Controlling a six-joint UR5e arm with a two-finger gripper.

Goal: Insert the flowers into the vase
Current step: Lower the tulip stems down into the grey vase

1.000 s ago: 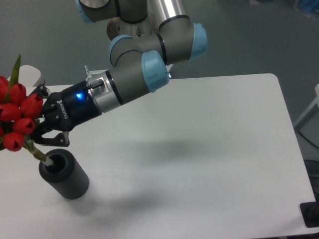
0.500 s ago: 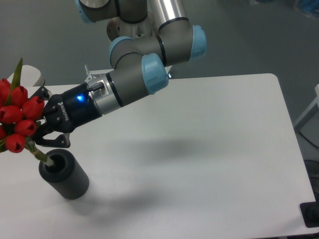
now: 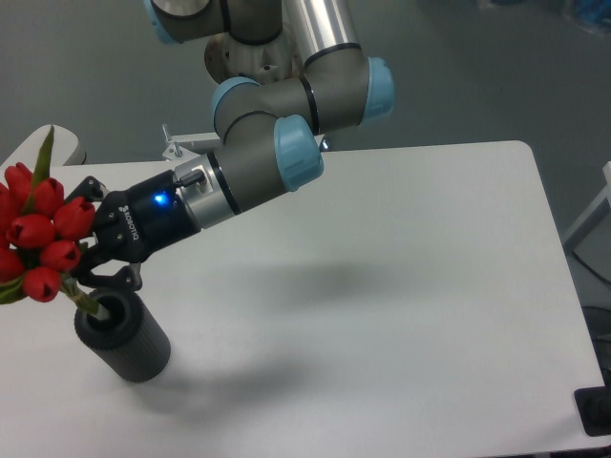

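Fingers (image 3: 84,265) clamp flowers (image 3: 38,234), stem ends visible at vase's mouth.

Light is even and fairly bright, coming from above. The white table (image 3: 401,286) shows no harsh glare, only a soft grey shadow of the arm (image 3: 277,143) spread across its middle and a darker, blurry-edged shadow just right of the vase (image 3: 124,336). The arm's metal column carries a bright highlight, and a small blue lamp glows on the gripper (image 3: 81,239) body. Focus is decent but slightly soft throughout, with mild grain; the red flowers (image 3: 38,234) look saturated, losing petal detail.
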